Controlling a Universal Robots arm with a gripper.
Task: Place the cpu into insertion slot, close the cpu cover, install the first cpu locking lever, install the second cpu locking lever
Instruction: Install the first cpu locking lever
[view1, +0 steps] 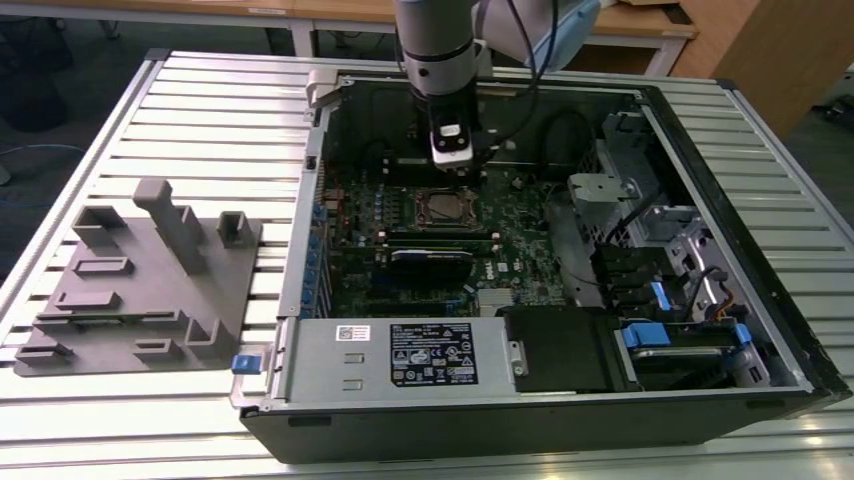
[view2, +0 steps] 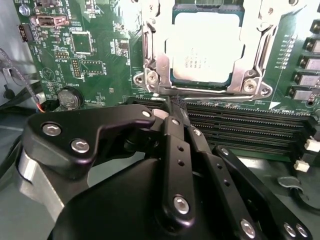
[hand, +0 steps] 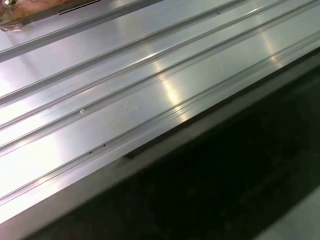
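The cpu (view2: 205, 47), a pale metallic square, lies in the insertion slot (view1: 447, 208) on the green board. The silvery cpu cover (view2: 252, 50) lies flat around it, framing its top. A thin metal locking lever (view2: 200, 91) runs along the socket edge nearest my gripper. In the second wrist view my gripper (view2: 172, 103) has its black fingers (view2: 176, 135) drawn together, with the tips right at that edge of the socket and nothing visible between them. From the exterior view my gripper (view1: 451, 172) hangs just behind the socket, inside the open computer case.
Long black memory slots (view2: 250, 130) lie between the gripper and the socket. A coin battery (view2: 70, 98) sits to one side. The power supply (view1: 400, 352) and drive bays (view1: 667, 335) fill the case front. A grey fixture block (view1: 140, 280) stands on the slatted table (hand: 125, 90).
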